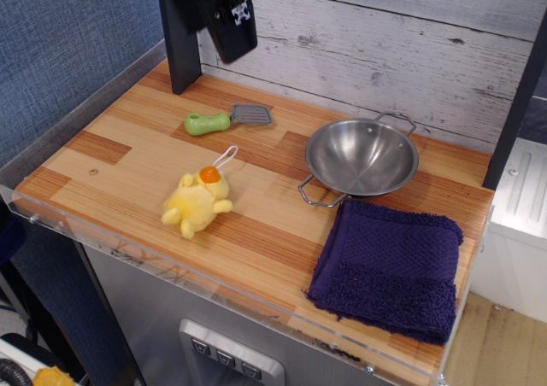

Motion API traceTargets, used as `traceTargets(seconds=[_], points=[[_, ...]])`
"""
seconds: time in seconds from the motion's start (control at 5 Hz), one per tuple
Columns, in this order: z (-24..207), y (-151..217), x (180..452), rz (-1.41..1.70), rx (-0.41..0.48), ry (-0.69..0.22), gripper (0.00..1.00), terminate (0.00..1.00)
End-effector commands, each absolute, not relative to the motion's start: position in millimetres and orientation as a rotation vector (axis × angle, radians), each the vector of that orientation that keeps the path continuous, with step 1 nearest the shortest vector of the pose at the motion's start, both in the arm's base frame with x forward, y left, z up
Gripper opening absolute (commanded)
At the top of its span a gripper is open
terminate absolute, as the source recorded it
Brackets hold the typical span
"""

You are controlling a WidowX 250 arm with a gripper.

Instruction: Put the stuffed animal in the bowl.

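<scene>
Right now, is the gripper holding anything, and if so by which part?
Nothing is held. The gripper hangs high near the back wall, and the stuffed animal lies untouched on the counter, apart from the bowl.

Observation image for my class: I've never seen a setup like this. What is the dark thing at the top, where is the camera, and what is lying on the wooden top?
The single camera looks down at an angle on a wooden counter. The dark object at the top is the robot's gripper, hanging above the counter and holding nothing; whether it is open or shut is unclear. On the wood lie a yellow stuffed animal, a green-handled toy spatula, an empty steel bowl and a folded purple towel. The stuffed animal is not yet in the bowl.
</scene>
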State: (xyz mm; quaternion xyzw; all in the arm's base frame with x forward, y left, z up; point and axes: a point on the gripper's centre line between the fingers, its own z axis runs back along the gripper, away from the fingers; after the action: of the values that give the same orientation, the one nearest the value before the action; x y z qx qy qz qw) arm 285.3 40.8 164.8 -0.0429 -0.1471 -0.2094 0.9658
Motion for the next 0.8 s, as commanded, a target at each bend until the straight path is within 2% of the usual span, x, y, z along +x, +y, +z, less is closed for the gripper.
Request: traceTargets(seconds=[0.0, 0.4, 0.6], points=[[129.6, 37.4, 268.6, -0.172, -0.137, -0.335, 1.0, 0.0], [92.1, 44.3, 275.1, -0.28, -0.099, -0.2, 1.0, 0.0], [83.6, 46.5, 276.3, -0.321, -0.06, -0.139, 1.0, 0.0]])
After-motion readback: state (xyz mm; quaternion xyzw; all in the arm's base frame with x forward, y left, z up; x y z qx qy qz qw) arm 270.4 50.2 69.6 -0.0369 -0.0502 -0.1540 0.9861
